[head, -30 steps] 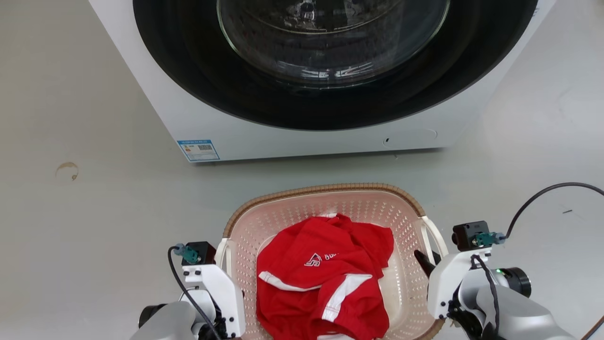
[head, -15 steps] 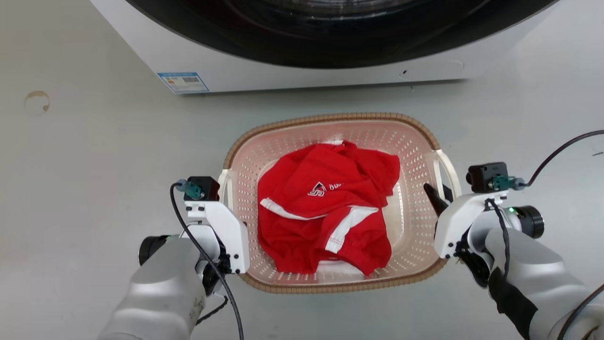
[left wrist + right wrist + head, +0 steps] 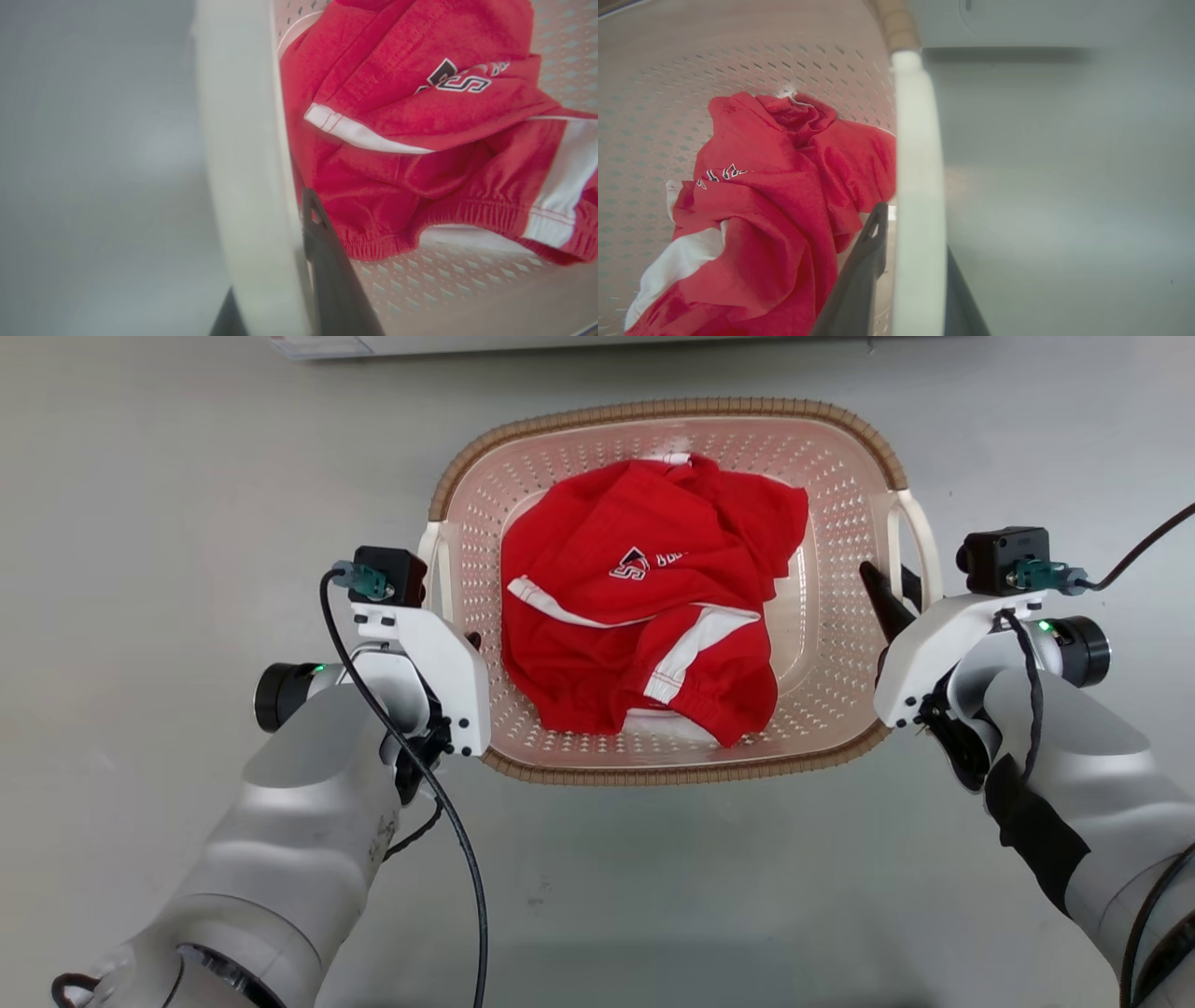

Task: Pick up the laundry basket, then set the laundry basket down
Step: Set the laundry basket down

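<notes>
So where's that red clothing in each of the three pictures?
Head view: the red clothing lies in the middle of the basket, upper centre.
Left wrist view: the clothing fills the upper right, just right of a white handle.
Right wrist view: the clothing sits lower left, just left of the other white handle.
Shared landmark: the clothing's white stripe.

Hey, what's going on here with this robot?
The robot's left gripper and right gripper are each clamped on a white loop handle of the pale pink perforated plastic laundry basket with a brown woven-look rim. A crumpled red-and-white garment lies inside. Whether the basket is off the grey floor is unclear.
</notes>
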You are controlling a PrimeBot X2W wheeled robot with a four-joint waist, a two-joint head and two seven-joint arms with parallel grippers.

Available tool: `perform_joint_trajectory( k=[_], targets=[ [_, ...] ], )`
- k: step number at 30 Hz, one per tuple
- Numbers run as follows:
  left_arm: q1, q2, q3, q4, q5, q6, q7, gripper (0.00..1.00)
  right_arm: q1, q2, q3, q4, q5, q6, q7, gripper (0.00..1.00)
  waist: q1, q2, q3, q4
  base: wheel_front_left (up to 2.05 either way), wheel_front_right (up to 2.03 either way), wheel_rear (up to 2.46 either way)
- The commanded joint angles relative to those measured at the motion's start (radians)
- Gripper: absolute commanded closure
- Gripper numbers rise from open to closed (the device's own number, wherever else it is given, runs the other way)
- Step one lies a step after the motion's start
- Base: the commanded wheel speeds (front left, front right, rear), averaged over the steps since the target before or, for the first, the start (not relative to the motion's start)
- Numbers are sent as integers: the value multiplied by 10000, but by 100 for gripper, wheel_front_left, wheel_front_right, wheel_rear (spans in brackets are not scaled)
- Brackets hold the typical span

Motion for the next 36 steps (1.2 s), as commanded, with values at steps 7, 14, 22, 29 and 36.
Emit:
perform_joint_trajectory(
  k=[7,14,22,29,36],
  targets=[
    [-583,892,7,330,250,153,-181,100,-1,-920,-828,237,-916,-53,-147,100,-1,0,991,185,0,0,0],
    [-914,743,-49,330,295,106,-436,100,-140,-1077,-1694,-41,-1820,-53,-148,100,-1,0,1503,305,0,0,0],
    [-1053,629,-111,330,328,44,-808,100,6,-1113,-2540,-231,-2749,-53,-148,100,-1,0,1681,397,0,0,0],
    [-1119,580,-199,330,366,-106,-1183,100,130,-1060,-3024,-352,-3313,-53,-148,100,-1,0,1723,386,0,0,0],
    [-1089,526,-294,330,347,-279,-1527,100,191,-1008,-3410,-519,-3735,-53,-149,100,-1,0,1801,347,0,0,0]
  ],
)
